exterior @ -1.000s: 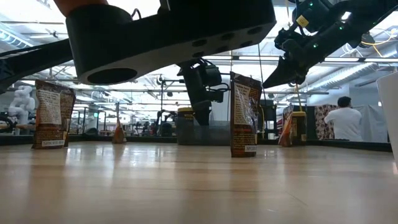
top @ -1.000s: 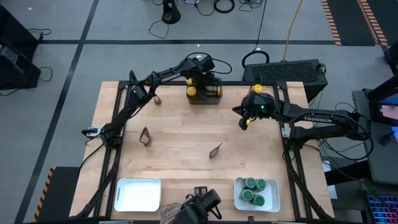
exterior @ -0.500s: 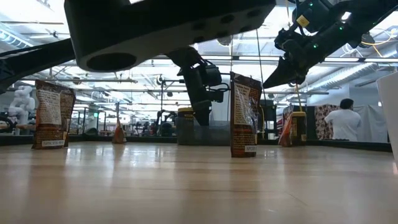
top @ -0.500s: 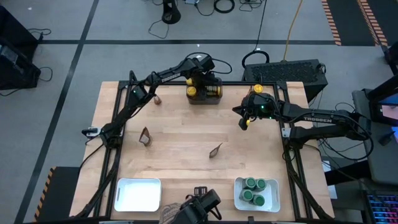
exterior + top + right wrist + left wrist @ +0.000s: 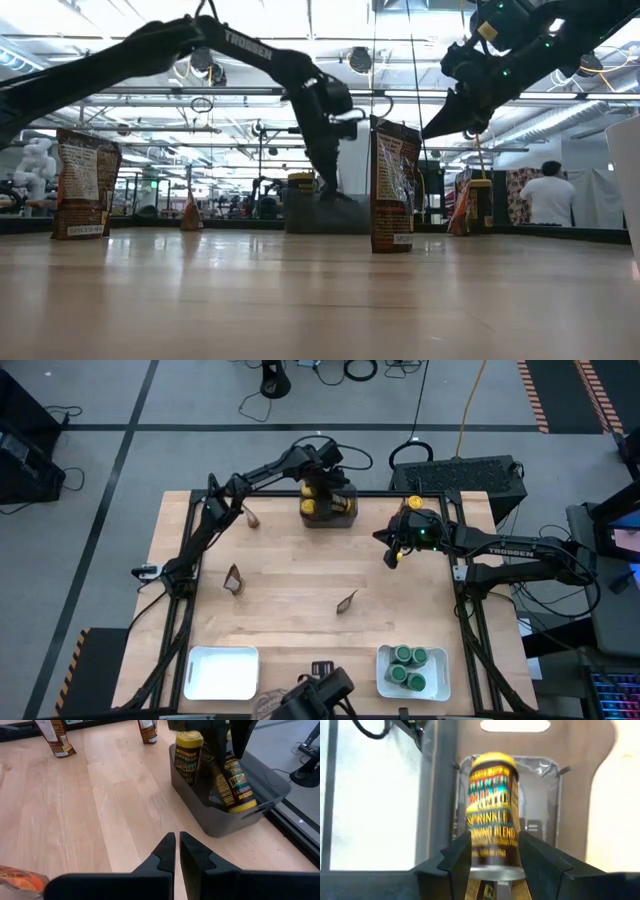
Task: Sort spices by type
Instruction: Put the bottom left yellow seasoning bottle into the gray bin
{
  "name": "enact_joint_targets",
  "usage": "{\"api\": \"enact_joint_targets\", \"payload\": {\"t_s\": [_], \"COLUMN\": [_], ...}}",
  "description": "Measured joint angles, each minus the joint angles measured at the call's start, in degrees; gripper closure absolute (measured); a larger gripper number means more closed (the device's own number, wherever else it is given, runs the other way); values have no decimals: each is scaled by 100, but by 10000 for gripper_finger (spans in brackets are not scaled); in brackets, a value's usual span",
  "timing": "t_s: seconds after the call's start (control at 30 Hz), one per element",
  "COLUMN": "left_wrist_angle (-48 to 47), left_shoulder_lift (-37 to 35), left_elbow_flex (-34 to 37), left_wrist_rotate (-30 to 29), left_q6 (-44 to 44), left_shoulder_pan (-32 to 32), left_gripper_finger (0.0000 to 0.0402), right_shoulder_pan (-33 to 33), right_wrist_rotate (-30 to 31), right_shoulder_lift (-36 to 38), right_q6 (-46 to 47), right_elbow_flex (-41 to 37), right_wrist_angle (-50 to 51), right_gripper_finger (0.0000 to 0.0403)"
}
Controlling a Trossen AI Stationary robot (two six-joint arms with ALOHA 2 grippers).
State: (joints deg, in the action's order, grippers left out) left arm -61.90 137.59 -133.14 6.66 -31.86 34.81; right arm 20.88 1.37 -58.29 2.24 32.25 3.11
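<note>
— High view, top centre: left gripper (image 5: pixel 322 488) hides most of the grey bin (image 5: pixel 330 518). Holding anything?

— Left wrist view: yes, a yellow-lidded jar (image 5: pixel 492 810) (label blurred). Right gripper (image 5: pixel 177 851) is clenched, empty.

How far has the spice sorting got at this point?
Done: green-lidded jars fill one white tray. In hand: the left gripper grips a yellow-lidded jar over the grey bin. Left: three brown packets on the table; the other tray is empty. The right gripper hovers shut.

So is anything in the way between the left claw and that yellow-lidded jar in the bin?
Nothing visible is. The left claw already has its fingers on either side of the yellow-lidded jar, over the grey bin.
</note>
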Motion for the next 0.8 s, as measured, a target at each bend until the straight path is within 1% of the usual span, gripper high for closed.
{"api": "enact_joint_targets", "payload": {"t_s": [0.13,0.23,0.37,0.5,0.63,0.8], "left_wrist_angle": [-65,-83,-23,160,93,86], "left_shoulder_lift": [-257,-359,-361,-312,-217,-207], "left_elbow_flex": [0,-11,-5,44,105,310], "left_wrist_rotate": [13,32,69,47,-268,-534], "left_q6": [4,131,445,592,590,623], "left_shoulder_pan": [-33,-70,-108,-192,-300,-293], "left_gripper_finger": [243,262,288,292,281,238], "right_shoulder_pan": [0,0,-2,-72,-160,-190], "right_wrist_rotate": [-4,-20,-24,-22,-23,-22], "right_shoulder_lift": [1,1,0,-1,-1,1], "right_q6": [3,15,84,136,119,79], "right_elbow_flex": [0,-2,0,0,0,0], "right_wrist_angle": [-59,-131,-122,-100,-77,-81], "right_gripper_finger": [397,397,397,397,397,397]}}
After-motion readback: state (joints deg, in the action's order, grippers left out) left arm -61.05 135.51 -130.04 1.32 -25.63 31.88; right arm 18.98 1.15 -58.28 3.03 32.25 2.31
